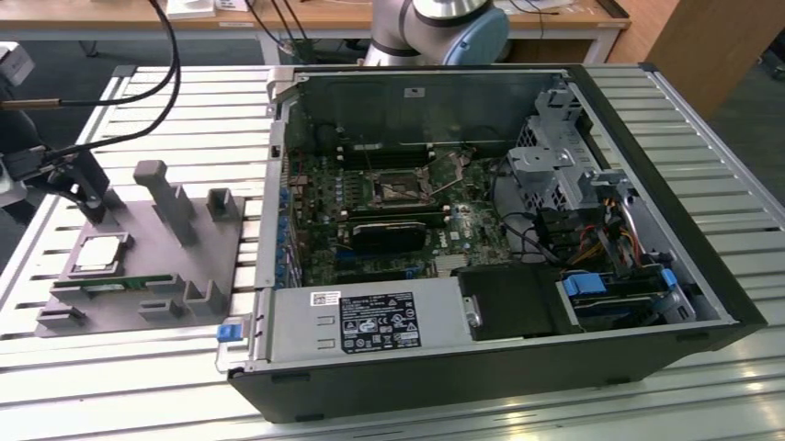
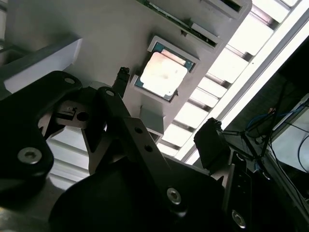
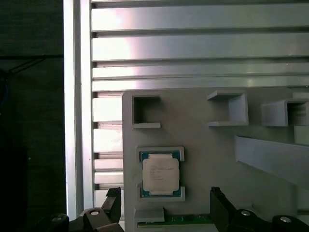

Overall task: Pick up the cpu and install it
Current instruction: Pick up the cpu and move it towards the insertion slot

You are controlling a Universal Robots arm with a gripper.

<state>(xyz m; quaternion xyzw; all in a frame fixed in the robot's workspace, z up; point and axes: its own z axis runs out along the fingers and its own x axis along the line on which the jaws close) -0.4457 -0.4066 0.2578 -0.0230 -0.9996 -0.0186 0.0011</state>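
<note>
the task is at its very start, by my reading: nothing has been lifted yet. the cpu (image 3: 161, 175) lies flat in its square recess on the grey tray (image 3: 203, 145), shiny top up, with a green memory stick (image 3: 179, 220) just beside the recess. the claw (image 3: 165, 197) hangs over the tray, spread wide and holding nothing. in the first wrist view its two dark fingers (image 3: 114, 202) stand either side of the cpu's line, clear of the chip and not touching it. the second wrist view gives the same picture: the cpu (image 2: 161, 75) sits bare and free in its pocket. in the exterior view the tray (image 1: 184, 266) rests on the slatted surface (image 1: 123, 386) at about nine o'clock from the open case (image 1: 491, 367), and the cpu (image 1: 101, 254) shows as a pale square on it. the socket (image 1: 399, 190) is on the board inside the case, well apart from the tray, toward three o'clock from it. it looks unfilled, though it is too small to be sure. so the grasp, the carry to the case and the seating are all left to do.
</note>
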